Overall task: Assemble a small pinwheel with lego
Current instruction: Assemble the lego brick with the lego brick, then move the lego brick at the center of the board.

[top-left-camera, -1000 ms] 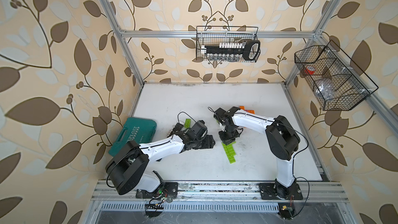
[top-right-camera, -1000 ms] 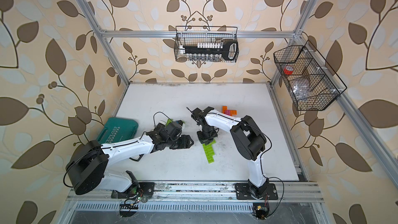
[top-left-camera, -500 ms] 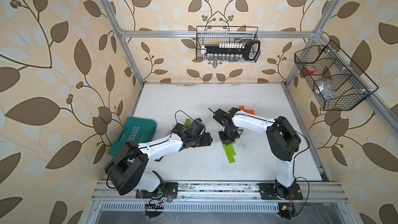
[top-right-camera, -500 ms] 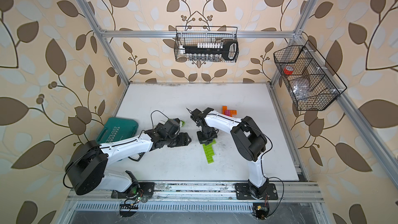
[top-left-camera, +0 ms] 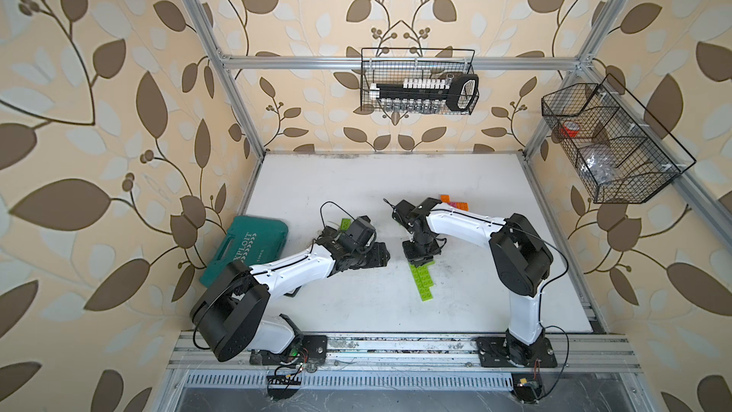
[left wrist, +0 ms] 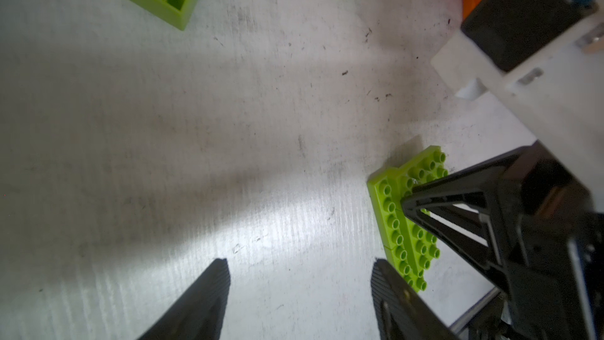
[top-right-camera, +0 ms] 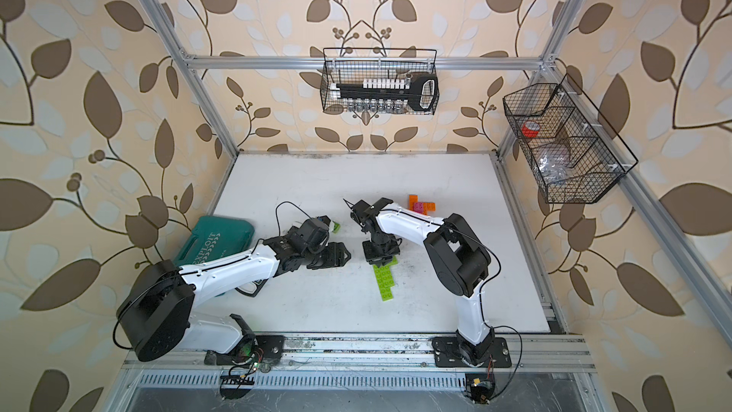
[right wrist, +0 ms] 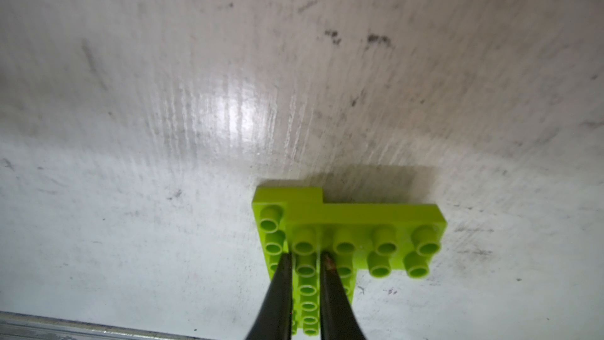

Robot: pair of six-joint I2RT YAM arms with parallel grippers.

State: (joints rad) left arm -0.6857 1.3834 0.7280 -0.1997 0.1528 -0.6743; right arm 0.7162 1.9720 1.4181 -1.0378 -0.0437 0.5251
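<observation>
- Scuffed white table (top-left-camera: 336, 192) is lying between leaf-papered walls (top-left-camera: 99, 152);
- Left gripper (left wrist: 299, 264) is hovering above it, jaws spread — empty;
- Right gripper (right wrist: 305, 256), barely parted, is straddling studs on the lime-green lego (right wrist: 359, 214) mid-table — gripping or not, cannot tell

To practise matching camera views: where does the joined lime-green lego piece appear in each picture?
Top view: lime-green lego piece below centre, one end under the right gripper.
Top view: same place.
Left wrist: beside the left gripper, partly behind the right gripper.
Right wrist: studs up, under the gripper's tips.
Shared landmark: the right gripper.
</observation>
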